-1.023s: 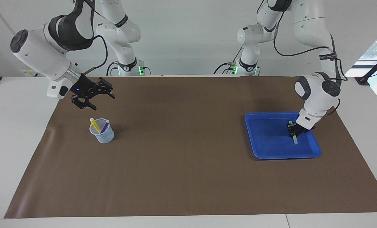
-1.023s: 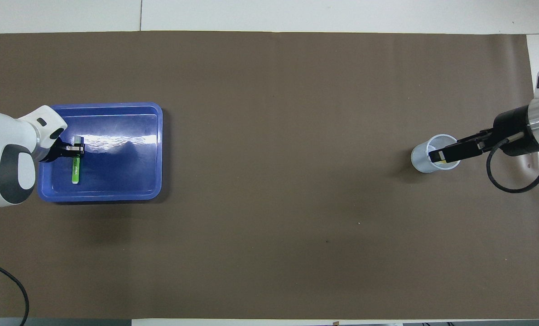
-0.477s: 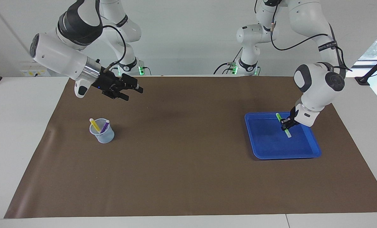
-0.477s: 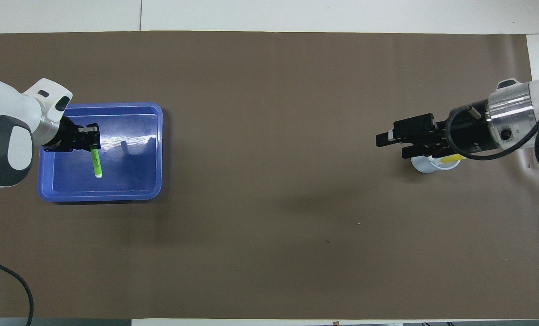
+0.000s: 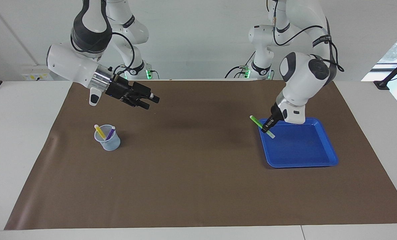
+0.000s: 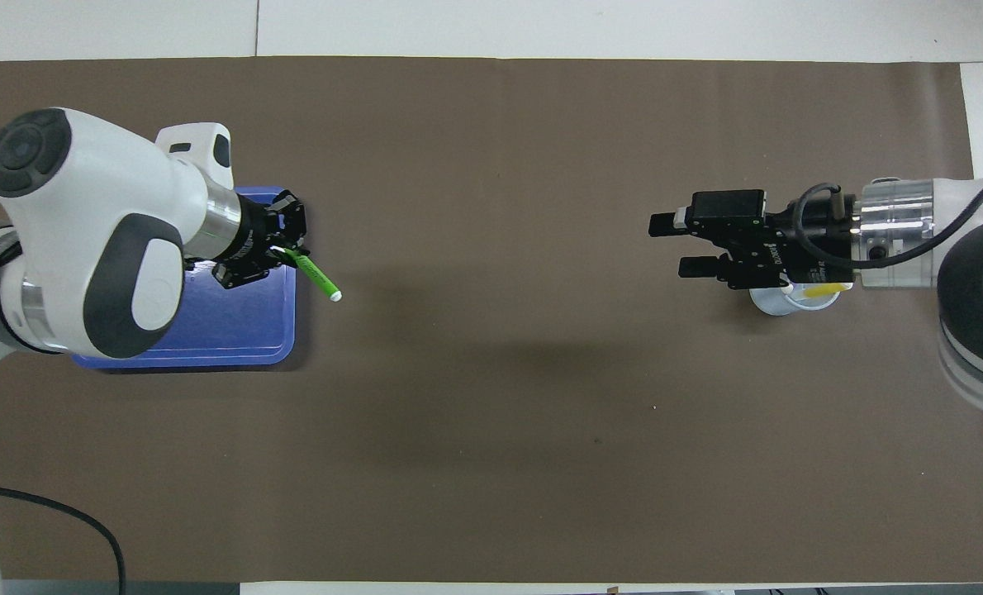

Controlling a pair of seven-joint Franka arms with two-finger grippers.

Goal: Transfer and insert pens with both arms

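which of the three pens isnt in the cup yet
The green pen: it is clamped in the left tool, up over the edge of the blue tray. The yellow pen and purple pen both stand in the cup.

The light is bright and even, coming from above. Soft, wide shadows lie on the brown mat (image 5: pixel 198 186) under both arms. Both pictures are sharp.

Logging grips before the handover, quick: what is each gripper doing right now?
Left gripper: shut on the green pen, over the blue tray's edge.
Right gripper: open, empty, raised over the mat.
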